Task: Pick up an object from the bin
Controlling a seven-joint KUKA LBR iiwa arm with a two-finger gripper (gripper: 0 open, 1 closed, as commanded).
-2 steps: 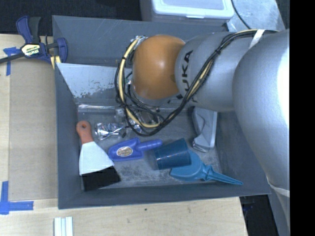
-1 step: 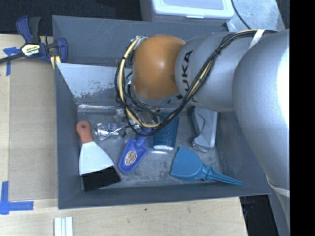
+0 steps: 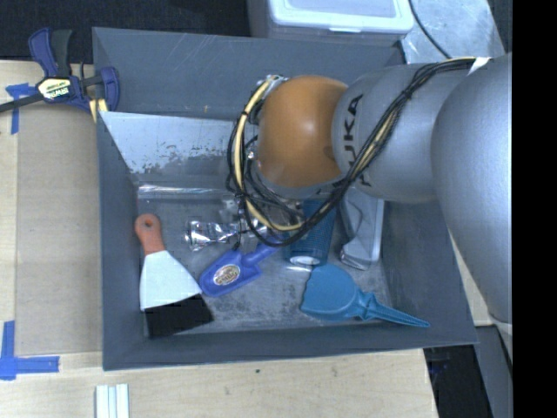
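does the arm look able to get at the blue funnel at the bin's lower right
Probably yes: the blue funnel lies in the open with nothing on it, and the arm is right beside it.

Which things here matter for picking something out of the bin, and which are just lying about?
In play: gripper, grey bin, crumpled silver piece and blue oval-headed tool beside it.
Lying about: orange-handled scraper, blue funnel, blue cylinder.
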